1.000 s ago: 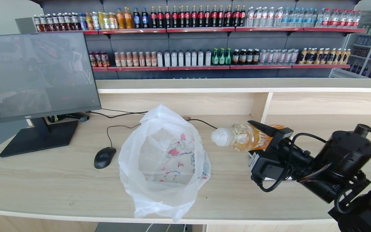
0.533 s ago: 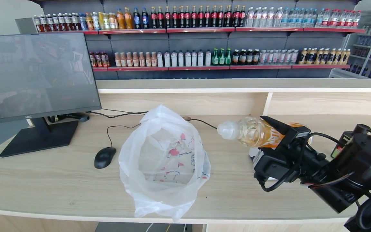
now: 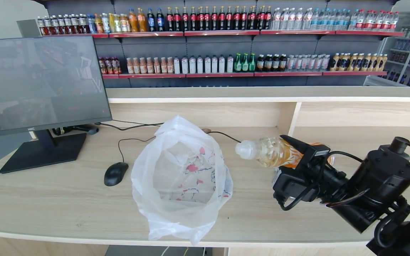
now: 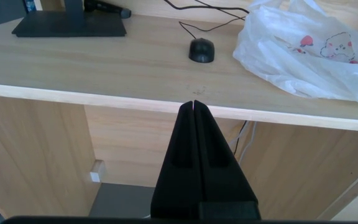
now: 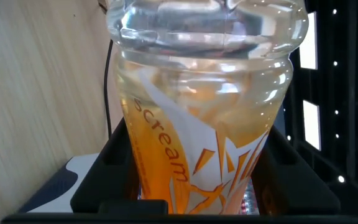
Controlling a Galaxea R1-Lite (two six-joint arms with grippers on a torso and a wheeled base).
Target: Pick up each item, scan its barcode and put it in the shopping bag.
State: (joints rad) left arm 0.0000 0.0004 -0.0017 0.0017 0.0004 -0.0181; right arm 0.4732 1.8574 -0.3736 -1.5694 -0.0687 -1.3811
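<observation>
While the right gripper (image 3: 293, 155) has its jaws clamped around its orange-labelled body, the bottle (image 3: 267, 152) hangs above the counter (image 3: 66, 199), just right of the bag (image 3: 144, 167). It lies almost flat, with its white cap toward the bag. The bag stands open; what it contains I cannot tell. Left of the bag are a mouse (image 3: 115, 174) and a monitor (image 3: 37, 85). The left gripper (image 4: 194, 124), with fingers pressed together on nothing, is below the counter edge.

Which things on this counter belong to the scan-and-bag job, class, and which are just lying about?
Job: orange drink bottle; right pincer gripping it; shopping bag.
Lying about: monitor; mouse; shelved bottles behind the counter.
</observation>
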